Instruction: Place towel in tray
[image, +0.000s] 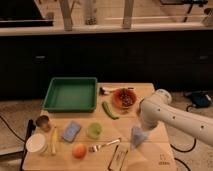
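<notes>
Wooden table (156, 150), dark cabinets (75, 55) behind. Green tray (70, 108) back-left; orange bowl (114, 100) of dark food (125, 97). Gripper (139, 127) above towel (137, 138), grip indiscernible.

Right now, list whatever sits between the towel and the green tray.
The gripper is directly above the towel at the table's right front. Toward the tray, a long green vegetable lies across the path, with a small green cup just beside it. Both are low.

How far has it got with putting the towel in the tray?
Nothing done yet: the towel is outside the tray, at the table's right side. The gripper is above it; whether it grips, I cannot tell. Carrying it across into the tray remains.
</notes>
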